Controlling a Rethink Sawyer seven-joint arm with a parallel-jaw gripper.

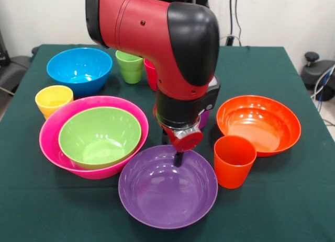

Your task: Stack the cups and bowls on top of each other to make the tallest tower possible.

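While the red and black arm hangs over the glossy purple plastic bowl (167,188), its fingers (178,158) dip inside the far rim; they are spread open. Only the green bowl (99,135) sits nested in the large pink bowl (52,142). Blue bowl (79,69), orange bowl (258,124) and the cups stand apart on the green-clothed bench (293,200), so most stacking remains. A white wall stands behind.
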